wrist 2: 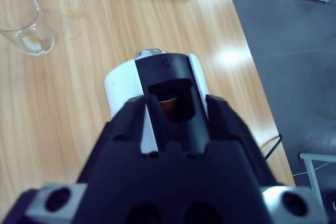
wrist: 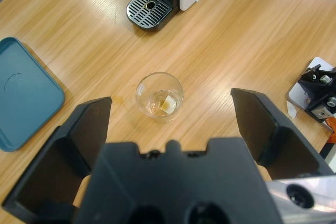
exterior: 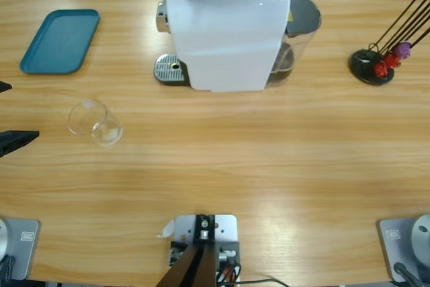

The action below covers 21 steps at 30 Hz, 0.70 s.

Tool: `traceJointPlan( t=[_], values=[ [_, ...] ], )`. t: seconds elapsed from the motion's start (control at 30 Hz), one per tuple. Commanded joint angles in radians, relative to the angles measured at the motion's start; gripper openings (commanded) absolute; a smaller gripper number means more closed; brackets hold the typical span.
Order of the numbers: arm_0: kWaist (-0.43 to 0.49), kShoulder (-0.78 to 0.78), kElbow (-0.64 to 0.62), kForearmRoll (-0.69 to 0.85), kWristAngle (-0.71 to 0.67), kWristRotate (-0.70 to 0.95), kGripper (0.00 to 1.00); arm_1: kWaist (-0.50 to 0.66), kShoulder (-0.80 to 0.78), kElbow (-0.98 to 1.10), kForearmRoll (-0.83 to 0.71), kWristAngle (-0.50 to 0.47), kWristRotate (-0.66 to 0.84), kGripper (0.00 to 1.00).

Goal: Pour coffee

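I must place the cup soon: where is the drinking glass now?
In the high view the glass stands on the table's left part, below the teal tray, apart from the coffee machine.

A robotics lab set up as a coffee corner: long wooden table [exterior: 269, 166] on grey floor, white coffee machine [exterior: 225, 38] at twelve o'clock, capsule stand [exterior: 373, 65] at two o'clock

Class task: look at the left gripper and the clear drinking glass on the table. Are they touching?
Apart. The left wrist view shows the left gripper open, bare wood lying between each jaw and the glass.
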Motion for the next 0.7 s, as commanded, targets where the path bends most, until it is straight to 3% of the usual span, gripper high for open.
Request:
traceJointPlan(
  t=[0.03,0.17,0.33,0.4,0.47,0.6,0.7],
  values=[
    [0.008,0.024,0.042,-0.013,-0.003,-0.004,0.991,-0.009,0.030,0.017,-0.001,-0.027,-0.004,1.000],
    [0.008,0.023,0.047,-0.022,-0.005,-0.011,0.991,0.022,-0.037,0.010,0.001,-0.020,0.028,0.993],
    [0.009,0.020,0.036,-0.025,-0.006,-0.010,0.991,0.107,-0.115,0.016,0.032,-0.018,0.238,0.957],
    [0.008,0.020,0.027,-0.024,-0.008,-0.010,0.991,0.147,-0.138,0.023,0.047,-0.020,0.337,0.856],
    [0.009,0.019,0.021,-0.024,-0.009,-0.010,0.991,0.177,-0.159,0.031,0.083,-0.037,0.466,0.661],
    [0.008,0.013,0.015,-0.022,-0.015,-0.011,0.991,0.222,-0.232,0.100,0.119,-0.209,0.765,0.649],
    [0.010,0.014,0.010,-0.022,-0.024,-0.012,0.991,0.290,-0.263,0.211,0.095,-0.474,0.955,0.873]
  ],
)
